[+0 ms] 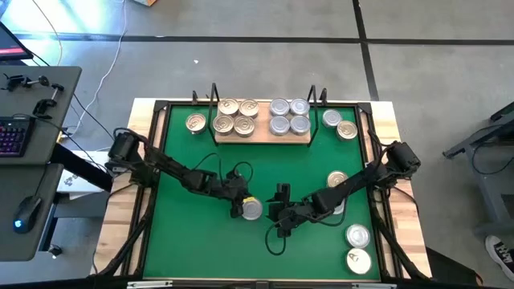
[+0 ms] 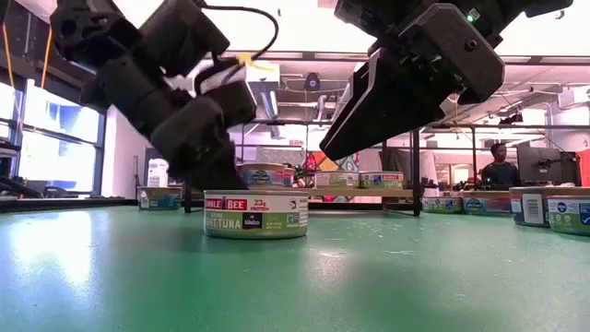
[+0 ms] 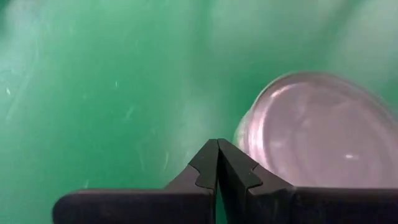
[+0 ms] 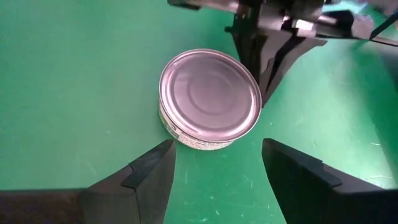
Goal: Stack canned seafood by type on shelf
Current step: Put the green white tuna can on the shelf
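A silver-lidded tuna tin (image 1: 251, 209) (image 2: 256, 214) sits flat on the green mat near its middle. My left gripper (image 1: 237, 205) (image 3: 217, 146) is shut, its tips low beside the tin's (image 3: 317, 130) left side wall. My right gripper (image 1: 280, 213) (image 4: 216, 149) is open and hovers just right of the tin (image 4: 210, 96), which lies ahead of its tips and not between them. The wooden shelf (image 1: 261, 138) stands at the far side. It carries gold-lidded tins (image 1: 235, 116) on its left half and silver-lidded tins (image 1: 289, 116) on its right half. My left gripper's shut fingers (image 4: 266, 65) stand close against the tin's side wall (image 3: 244, 140), coming down at a slant from the table's left. I cannot tell whether they touch it. The tin rests flat on the mat.
Loose tins lie on the mat: one left of the shelf (image 1: 195, 122), two to its right (image 1: 331, 118) (image 1: 347, 129), two partly under the right arm (image 1: 337, 180), and two near the right near corner (image 1: 357, 235) (image 1: 359, 259). The mat's near left part is bare.
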Controlling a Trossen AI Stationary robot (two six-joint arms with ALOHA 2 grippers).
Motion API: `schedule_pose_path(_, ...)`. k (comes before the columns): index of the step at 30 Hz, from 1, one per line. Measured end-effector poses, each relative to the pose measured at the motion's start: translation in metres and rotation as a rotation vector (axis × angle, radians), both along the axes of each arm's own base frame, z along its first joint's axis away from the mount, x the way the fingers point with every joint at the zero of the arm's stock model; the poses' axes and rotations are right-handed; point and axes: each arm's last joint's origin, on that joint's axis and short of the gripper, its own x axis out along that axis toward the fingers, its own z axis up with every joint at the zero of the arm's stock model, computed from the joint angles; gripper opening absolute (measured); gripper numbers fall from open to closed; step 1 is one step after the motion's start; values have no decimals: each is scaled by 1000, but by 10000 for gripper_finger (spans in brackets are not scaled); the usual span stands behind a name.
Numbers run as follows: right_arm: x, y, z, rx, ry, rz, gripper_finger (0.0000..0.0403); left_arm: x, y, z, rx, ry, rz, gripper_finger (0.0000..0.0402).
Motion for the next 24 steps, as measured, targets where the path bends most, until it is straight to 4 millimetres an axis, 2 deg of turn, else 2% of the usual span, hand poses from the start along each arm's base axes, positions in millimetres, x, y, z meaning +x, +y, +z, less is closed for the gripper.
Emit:
schedule_pose_path(4,0,0,0,-1,0,0,233,0,1,-3,35,5,36,0)
schedule_pose_path(11,0,0,0,-1,1,0,233,1,2,19,43,-78,51,0)
schedule_pose_path(15,0,0,0,-3,5,0,233,2,-1,25,-7,-107,-11,0)
schedule_pose_path(24,0,0,0,-3,4,0,233,5,-1,11,-26,-71,-23,0)
